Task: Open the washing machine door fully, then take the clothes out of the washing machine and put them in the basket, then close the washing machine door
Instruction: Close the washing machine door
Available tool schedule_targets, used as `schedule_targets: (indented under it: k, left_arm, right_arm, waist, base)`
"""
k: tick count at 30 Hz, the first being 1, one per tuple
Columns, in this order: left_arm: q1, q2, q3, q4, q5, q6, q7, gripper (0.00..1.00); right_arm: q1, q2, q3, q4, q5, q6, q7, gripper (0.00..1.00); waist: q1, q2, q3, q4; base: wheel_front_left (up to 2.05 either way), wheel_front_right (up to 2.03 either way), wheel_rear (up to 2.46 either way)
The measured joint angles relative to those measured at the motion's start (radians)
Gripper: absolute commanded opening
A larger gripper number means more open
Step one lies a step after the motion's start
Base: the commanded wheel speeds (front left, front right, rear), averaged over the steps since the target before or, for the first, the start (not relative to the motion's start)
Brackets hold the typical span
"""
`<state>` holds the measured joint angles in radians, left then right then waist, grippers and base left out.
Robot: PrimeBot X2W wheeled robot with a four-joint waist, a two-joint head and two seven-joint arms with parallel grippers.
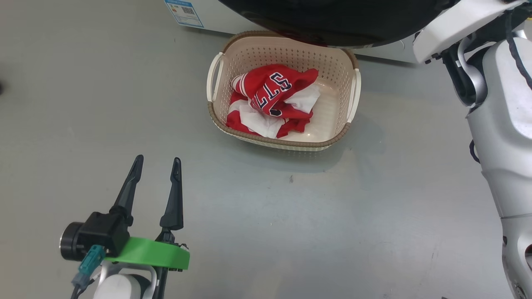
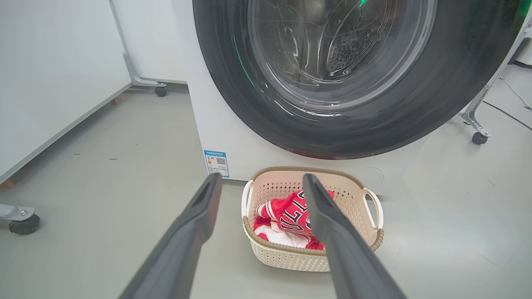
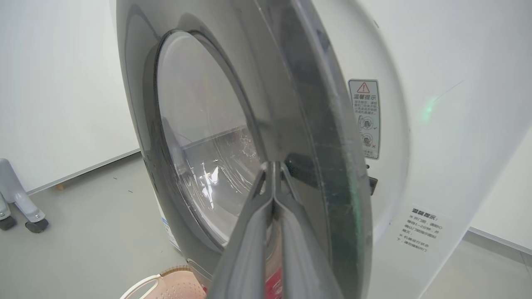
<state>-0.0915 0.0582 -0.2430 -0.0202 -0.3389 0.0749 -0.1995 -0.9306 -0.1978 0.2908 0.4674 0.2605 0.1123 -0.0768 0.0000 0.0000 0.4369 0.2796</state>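
The cream basket (image 1: 282, 143) stands on the floor in front of the white washing machine (image 1: 224, 16), with the red clothes (image 1: 270, 91) bunched inside it. The black-rimmed washing machine door (image 1: 332, 20) hangs above the basket's far edge. My left gripper (image 1: 158, 159) is open and empty, low and to the left of the basket. In the left wrist view the basket (image 2: 291, 259) and clothes (image 2: 286, 211) lie below the door (image 2: 232, 83). My right gripper (image 3: 272, 164) is shut, its tips against the door (image 3: 299, 104), which stands slightly ajar from the machine front (image 3: 415, 124).
My right forearm (image 1: 457, 20) reaches up at the right of the head view. A white panel on castered feet (image 2: 25, 220) stands to the left of the machine, and another caster (image 2: 478, 137) and a cable (image 2: 511, 108) to its right. Grey floor lies all around.
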Motion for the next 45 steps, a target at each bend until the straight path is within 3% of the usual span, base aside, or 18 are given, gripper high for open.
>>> schedule_targets:
  k: [32, 45]
  left_arm:
    - [-0.084, -0.015, -0.046, 0.042, -0.021, -0.018, -0.032, 1.0]
    - [-0.108, -0.018, -0.054, 0.06, -0.022, -0.019, -0.044, 1.0]
  right_arm:
    - [-0.281, -0.097, -0.035, 0.206, -0.026, 0.008, 0.018, 0.0]
    - [-0.323, -0.109, -0.052, 0.285, -0.026, -0.018, -0.019, 0.0]
  waist:
    - [0.0, 0.0, 0.105, 0.071]
    - [0.0, 0.0, 0.11, 0.089]
  base:
    - [0.0, 0.0, 0.0]
    - [0.0, 0.0, 0.0]
